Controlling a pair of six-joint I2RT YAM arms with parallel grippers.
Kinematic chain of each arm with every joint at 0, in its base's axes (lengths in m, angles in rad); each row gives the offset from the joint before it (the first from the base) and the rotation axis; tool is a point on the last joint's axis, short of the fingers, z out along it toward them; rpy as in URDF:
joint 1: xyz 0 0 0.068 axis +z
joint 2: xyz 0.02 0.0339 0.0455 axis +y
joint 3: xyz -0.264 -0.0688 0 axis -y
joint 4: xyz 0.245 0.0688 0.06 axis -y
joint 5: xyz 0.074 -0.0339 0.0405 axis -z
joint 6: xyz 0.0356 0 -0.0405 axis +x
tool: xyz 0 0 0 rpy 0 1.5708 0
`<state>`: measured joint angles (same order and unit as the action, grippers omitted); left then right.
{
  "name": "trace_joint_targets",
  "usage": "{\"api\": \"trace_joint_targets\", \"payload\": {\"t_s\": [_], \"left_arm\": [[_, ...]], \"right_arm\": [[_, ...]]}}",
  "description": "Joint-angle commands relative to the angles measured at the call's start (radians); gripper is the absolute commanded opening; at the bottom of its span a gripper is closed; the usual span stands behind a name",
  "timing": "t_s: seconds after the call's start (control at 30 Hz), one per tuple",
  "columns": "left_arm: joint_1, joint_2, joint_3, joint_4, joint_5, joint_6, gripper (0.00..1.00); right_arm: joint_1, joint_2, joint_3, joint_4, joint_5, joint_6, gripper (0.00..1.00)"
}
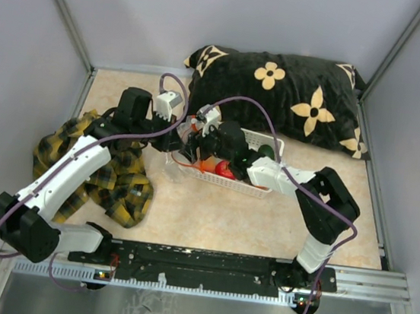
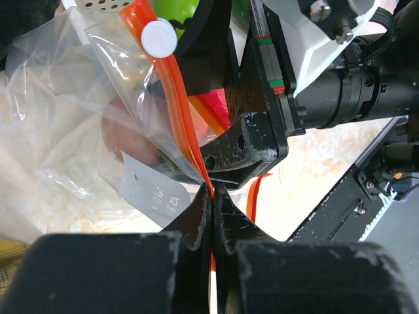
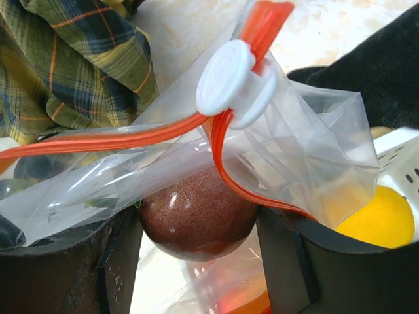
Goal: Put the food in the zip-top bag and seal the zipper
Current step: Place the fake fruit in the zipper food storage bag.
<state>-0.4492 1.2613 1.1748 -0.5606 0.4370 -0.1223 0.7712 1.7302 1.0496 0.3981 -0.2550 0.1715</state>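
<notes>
In the right wrist view my right gripper (image 3: 198,226) is shut on the brown fruit (image 3: 196,212), one finger on each side. The clear zip-top bag (image 3: 308,150) drapes over the fruit's top. Its orange zipper (image 3: 98,140) curves round the fruit, and a white slider (image 3: 229,82) sits above. My left gripper (image 2: 213,193) is shut on the zipper (image 2: 180,108) strip, holding the bag (image 2: 59,150) up next to the right gripper. A yellow fruit (image 3: 376,216) lies in the white basket (image 3: 406,163). From above, both grippers (image 1: 183,142) meet at the basket's (image 1: 245,186) left end.
A black pillow with cream flowers (image 1: 279,93) lies behind the basket. A yellow plaid cloth (image 1: 115,176) is bunched at the left beside my left arm. Red (image 1: 225,170) and green (image 1: 270,150) fruits show in the basket.
</notes>
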Motion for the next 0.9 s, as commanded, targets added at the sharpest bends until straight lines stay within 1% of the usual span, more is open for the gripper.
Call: {"api": "trace_joint_targets", "payload": {"t_s": [0.0,0.13,0.2,0.27,0.5,0.6,0.7,0.87], "left_arm": [[-0.006,-0.024,0.0,0.001,-0.027,-0.006,0.0],[-0.004,-0.046,-0.006,0.006,-0.122,-0.017,0.0],[0.001,-0.056,-0.008,0.009,-0.145,-0.019,0.0],[0.008,-0.064,-0.012,0.015,-0.153,-0.022,0.0],[0.035,-0.077,-0.028,0.026,-0.141,-0.033,0.0],[0.04,-0.079,-0.026,0.032,-0.092,-0.038,0.0],[0.042,-0.081,-0.029,0.043,-0.041,-0.046,0.0],[0.041,-0.071,-0.03,0.044,-0.008,-0.051,0.0]], "right_arm": [[-0.003,-0.052,0.068,-0.062,-0.022,0.016,0.5],[-0.003,-0.07,0.088,-0.12,-0.122,0.011,0.58],[0.0,-0.109,0.09,-0.132,-0.157,0.013,0.62],[0.0,-0.129,0.093,-0.149,-0.179,0.013,0.64],[0.003,-0.177,0.106,-0.202,-0.196,0.013,0.66],[0.005,-0.161,0.122,-0.209,-0.188,0.008,0.66],[0.015,-0.13,0.132,-0.18,-0.208,0.014,0.64],[0.051,-0.088,0.126,-0.091,-0.225,-0.024,0.62]]}}
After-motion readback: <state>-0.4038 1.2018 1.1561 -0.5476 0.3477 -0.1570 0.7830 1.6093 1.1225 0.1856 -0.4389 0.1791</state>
